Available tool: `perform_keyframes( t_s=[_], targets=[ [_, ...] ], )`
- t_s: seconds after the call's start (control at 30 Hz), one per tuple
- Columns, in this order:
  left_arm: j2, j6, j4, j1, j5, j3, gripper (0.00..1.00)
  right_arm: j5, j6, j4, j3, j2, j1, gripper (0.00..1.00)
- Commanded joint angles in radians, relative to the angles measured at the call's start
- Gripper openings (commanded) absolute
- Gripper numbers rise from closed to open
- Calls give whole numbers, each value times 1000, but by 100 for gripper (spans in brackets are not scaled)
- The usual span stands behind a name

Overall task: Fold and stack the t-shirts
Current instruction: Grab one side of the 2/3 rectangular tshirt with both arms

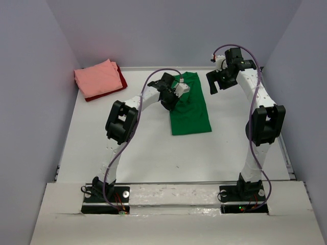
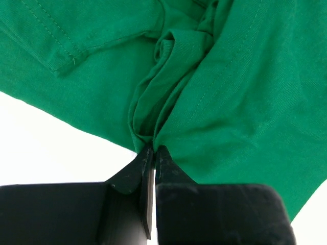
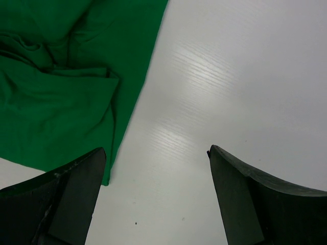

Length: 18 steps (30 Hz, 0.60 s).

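The green t-shirt (image 1: 190, 107) lies folded lengthwise in the middle back of the table. My left gripper (image 1: 175, 95) is shut on a bunched fold of the green t-shirt (image 2: 153, 148) near its upper left edge. The cloth puckers up from the pinch in the left wrist view (image 2: 168, 66). My right gripper (image 1: 214, 84) is open and empty, raised over the bare table just right of the shirt's far end; the shirt's edge (image 3: 66, 92) shows at the left of the right wrist view. The salmon pink t-shirt (image 1: 99, 78) lies folded on the dark red t-shirt (image 1: 120, 80) at the back left.
The white table (image 1: 153, 148) is walled by grey panels on the left, back and right. The arm bases (image 1: 107, 196) stand at the near edge. Purple cables loop over both arms.
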Motion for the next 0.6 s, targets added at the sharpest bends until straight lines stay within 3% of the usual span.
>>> perform_keyframes(
  t_s=[0.0,0.07,0.57],
  targets=[
    [-20,-4,-12,-10,-20,56,6,-18,9,-12,41,-4,2,87],
    [-17,-7,-21,-10,-31,73,0,-18,7,-13,41,-4,2,87],
    [0,-2,-42,-34,-97,111,0,-31,3,-18,37,-3,2,87]
  ],
)
